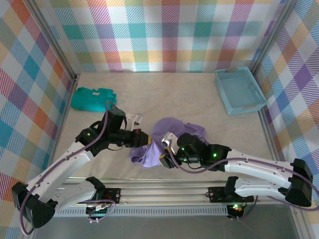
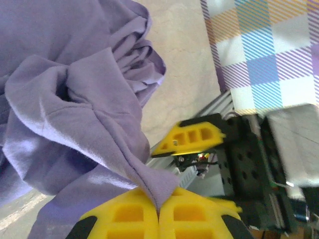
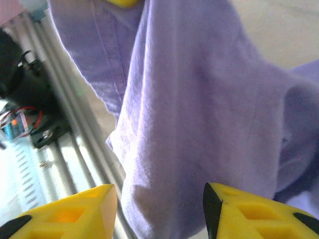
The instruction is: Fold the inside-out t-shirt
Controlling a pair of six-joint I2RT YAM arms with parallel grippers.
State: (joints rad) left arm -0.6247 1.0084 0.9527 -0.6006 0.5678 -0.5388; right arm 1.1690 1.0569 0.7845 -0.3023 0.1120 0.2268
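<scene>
At table (image 1: 164, 89) centre, toward the near edge: one lavender t-shirt (image 1: 175, 133), bunched in a heap, with part of it lifted between the grippers.

Count: two arms, two grippers, one t-shirt, one teal garment (image 1: 92, 98) at far left, one light-blue basket (image 1: 240, 90) at far right. Garment and basket both lie well apart from the t-shirt.

Left gripper (image 1: 145, 140): fingers fully closed, pinching a fold of the t-shirt. The cloth rises from the seam between the yellow pads (image 2: 124, 216).

Right gripper (image 1: 165, 155): fingers apart, roughly half spread. Cloth hangs in the gap and is not pinched.

Top view gives the layout, which the wrist views lack: both grippers meet at the t-shirt's left side, just beside each other, with the bulk of the cloth on the table behind them.

Left wrist view gives the pinch itself, creases running out from it, and one yellow finger (image 2: 192, 137) of the right gripper just beyond the fold.

Right wrist view gives the gap between its own fingers (image 3: 70, 211), a hemmed edge of cloth running up toward the left gripper's tip, and the rail (image 3: 70, 144) below.
</scene>
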